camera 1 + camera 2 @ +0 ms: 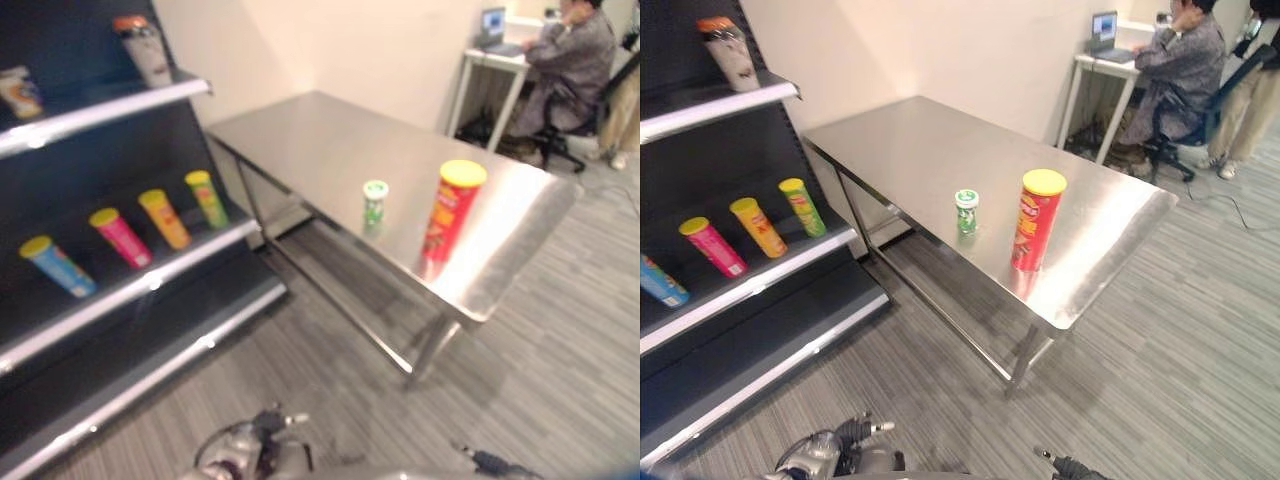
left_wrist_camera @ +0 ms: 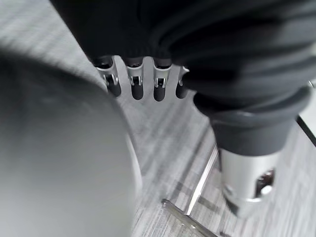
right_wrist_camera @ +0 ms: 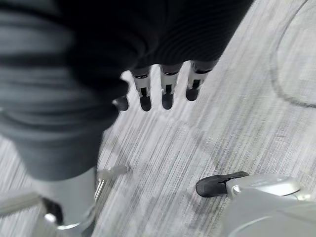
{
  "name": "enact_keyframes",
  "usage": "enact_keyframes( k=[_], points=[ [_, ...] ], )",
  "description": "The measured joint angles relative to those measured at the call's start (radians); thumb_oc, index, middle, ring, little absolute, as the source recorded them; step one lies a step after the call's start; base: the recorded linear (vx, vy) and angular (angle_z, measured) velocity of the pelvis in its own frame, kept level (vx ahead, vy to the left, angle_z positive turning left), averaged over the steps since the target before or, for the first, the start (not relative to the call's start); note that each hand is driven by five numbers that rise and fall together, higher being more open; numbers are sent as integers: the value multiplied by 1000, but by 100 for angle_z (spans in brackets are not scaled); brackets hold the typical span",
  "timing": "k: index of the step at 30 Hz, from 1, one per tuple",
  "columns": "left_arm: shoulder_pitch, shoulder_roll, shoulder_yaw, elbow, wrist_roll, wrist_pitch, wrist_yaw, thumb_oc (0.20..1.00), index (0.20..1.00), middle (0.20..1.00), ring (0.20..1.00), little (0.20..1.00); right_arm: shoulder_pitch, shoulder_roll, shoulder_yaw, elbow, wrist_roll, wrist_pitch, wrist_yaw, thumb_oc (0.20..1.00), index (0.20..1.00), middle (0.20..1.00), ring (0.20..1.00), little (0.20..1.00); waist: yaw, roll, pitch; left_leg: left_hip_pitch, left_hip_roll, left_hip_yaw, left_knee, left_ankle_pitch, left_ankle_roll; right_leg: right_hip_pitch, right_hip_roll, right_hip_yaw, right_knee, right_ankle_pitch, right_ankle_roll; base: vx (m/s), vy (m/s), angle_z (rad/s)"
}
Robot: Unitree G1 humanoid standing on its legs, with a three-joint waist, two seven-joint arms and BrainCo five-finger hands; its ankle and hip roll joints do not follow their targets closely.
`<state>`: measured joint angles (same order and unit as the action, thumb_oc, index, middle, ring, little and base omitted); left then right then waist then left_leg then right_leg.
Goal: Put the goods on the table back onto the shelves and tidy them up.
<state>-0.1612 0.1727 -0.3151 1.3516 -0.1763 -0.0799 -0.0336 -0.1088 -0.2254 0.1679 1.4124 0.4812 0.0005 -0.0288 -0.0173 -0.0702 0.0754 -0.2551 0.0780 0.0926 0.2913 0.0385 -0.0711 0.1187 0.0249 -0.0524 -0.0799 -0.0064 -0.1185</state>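
Red can point(image 1: 1037, 220) and green cup point(image 1: 967, 210) on table point(image 1: 910, 140), near shelves point(image 1: 730, 290).

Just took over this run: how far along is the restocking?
Already shelved: the tubes on the middle shelf, such as the pink tube, standing upright. In hand: nothing; the left hand and right hand hang open over the floor. Left: the red can and the small green can stand upright on the table.
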Motion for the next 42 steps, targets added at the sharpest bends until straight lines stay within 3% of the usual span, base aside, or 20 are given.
enact_keyframes(
  k=[2,3,5,7,10,11,13,14,15,18,19,20,21,24,27,31,34,36,39,42],
  points=[
    [8,-14,0,14,0,-3,0,1000,1000,1000,1000,1000,5,-14,16,3,-1,4,-1,1000,1000,1000,1000,1000,2,44,11,66,-1,-83,-309,63,-27,38,22,27,-13,-6,26,157,109,-46],
    [11,-18,-2,14,0,-5,1,1000,1000,1000,1000,1000,6,-16,21,1,-1,4,-1,1000,1000,1000,1000,1000,7,66,14,66,-13,-120,-320,86,-25,74,24,42,-8,-11,27,285,247,-51],
    [-7,-14,-50,11,-1,-3,10,1000,1000,1000,1000,1000,-15,-11,16,-11,-11,-7,-2,1000,1000,1000,1000,1000,7,80,28,59,-23,-289,-388,113,-41,88,9,124,-7,-59,70,291,382,-79],
    [-2,-11,-35,-13,0,-10,13,1000,1000,1000,1000,1000,-30,-23,-5,1,-32,-11,-3,1000,1000,1000,1000,1000,50,88,40,78,-3,-302,-386,118,-32,97,-32,213,-6,-65,101,159,244,-140],
    [21,-28,-37,-12,0,-9,16,1000,1000,1000,1000,1000,-14,-68,19,-6,-45,-10,-1,1000,1000,1000,1000,1000,29,163,37,174,47,-279,-372,135,-15,169,-33,218,-6,-105,153,156,270,-80],
    [26,-17,-41,-15,0,-12,22,1000,1000,1000,1000,1000,19,-45,15,-11,-51,-15,0,1000,1000,1000,1000,1000,18,121,34,208,-5,-248,-379,138,-2,168,-89,204,48,-133,174,229,478,-36],
    [13,-12,-41,-2,11,-10,22,1000,1000,1000,1000,1000,43,-14,-40,-9,-50,-11,1,1000,1000,1000,1000,1000,9,79,26,221,-60,-201,-386,107,31,152,-155,195,79,-129,178,122,353,-46],
    [17,-14,-42,6,29,-8,22,1000,1000,1000,1000,1000,41,-6,-61,-10,-49,-12,0,1000,1000,1000,1000,1000,-1,76,24,227,-70,-185,-385,101,52,131,-170,200,104,-132,187,12,294,-78],
    [13,-14,-60,15,49,-9,26,1000,1000,1000,1000,1000,47,15,-61,-12,-47,-11,0,1000,1000,1000,1000,1000,-7,84,22,244,-77,-149,-380,84,84,82,-182,201,162,-153,231,-15,257,-83],
    [15,9,-55,25,46,-8,31,1000,1000,1000,1000,1000,50,35,-105,-8,-27,-19,-2,1000,1000,1000,1000,1000,-7,75,16,259,-90,-24,-380,57,113,-38,-228,164,187,-91,266,-35,123,-106],
    [25,11,-43,32,39,-9,30,1000,1000,1000,1000,1000,53,33,-115,-4,-27,-17,-4,1000,1000,1000,1000,1000,-6,78,16,261,-89,1,-386,53,117,-58,-246,103,187,-81,267,-13,50,-87],
    [35,14,-15,33,37,-10,30,1000,1000,1000,1000,1000,56,30,-145,5,-27,-15,-9,1000,1000,1000,1000,1000,-1,81,14,273,-86,29,-386,41,119,-66,-275,-6,171,-67,258,-6,21,-73],
    [46,14,2,33,34,-9,29,1000,1000,1000,1000,1000,74,29,-151,16,-26,-13,-12,1000,1000,1000,1000,1000,-4,79,8,281,-84,40,-386,34,114,-60,-289,-53,148,-52,266,8,-1,-64],
    [93,28,41,43,0,-6,22,1000,1000,1000,1000,1000,140,22,-220,45,7,-8,-12,1000,1000,1000,1000,1000,-6,58,-31,296,-65,86,-386,19,83,-48,-280,-38,73,-28,317,24,-26,-49],
    [138,16,50,47,1,2,3,1000,1000,1000,1000,1000,208,-51,-298,77,43,-7,-21,1000,1000,1000,1000,1000,-29,75,-53,314,-11,101,-380,27,33,-15,-219,-20,21,-2,295,45,-79,-27],
    [143,19,10,45,53,4,-23,1000,1000,1000,1000,1000,257,-180,-398,89,91,-7,-25,1000,1000,1000,1000,1000,-63,87,-67,328,27,115,-380,25,19,-11,-174,3,14,-1,271,7,-53,-20],
    [127,20,-1,43,103,2,-42,1000,1000,1000,1000,1000,283,-252,-476,79,111,-12,-34,1000,1000,1000,1000,1000,-76,89,-71,327,42,127,-380,26,7,-20,-163,17,13,0,263,14,-62,-13],
    [116,37,-11,43,135,2,-55,1000,1000,1000,1000,1000,311,-323,-696,68,171,-12,-30,1000,1000,1000,1000,1000,-94,96,-76,328,43,129,-380,23,-1,-20,-160,19,15,-1,263,11,-34,-3],
    [108,62,-25,44,160,0,-58,1000,1000,1000,1000,1000,381,-421,-807,32,238,-40,-60,1000,1000,1000,1000,1000,-110,105,-76,324,42,129,-380,12,4,-19,-166,19,15,-7,263,4,-11,0],
    [114,65,-40,32,186,0,-58,1000,1000,1000,1000,1000,452,-449,-857,-102,246,-63,-118,1000,1000,1000,1000,1000,-128,108,-76,315,43,126,-386,12,3,-23,-164,18,13,-9,262,3,-12,0]
  ],
)
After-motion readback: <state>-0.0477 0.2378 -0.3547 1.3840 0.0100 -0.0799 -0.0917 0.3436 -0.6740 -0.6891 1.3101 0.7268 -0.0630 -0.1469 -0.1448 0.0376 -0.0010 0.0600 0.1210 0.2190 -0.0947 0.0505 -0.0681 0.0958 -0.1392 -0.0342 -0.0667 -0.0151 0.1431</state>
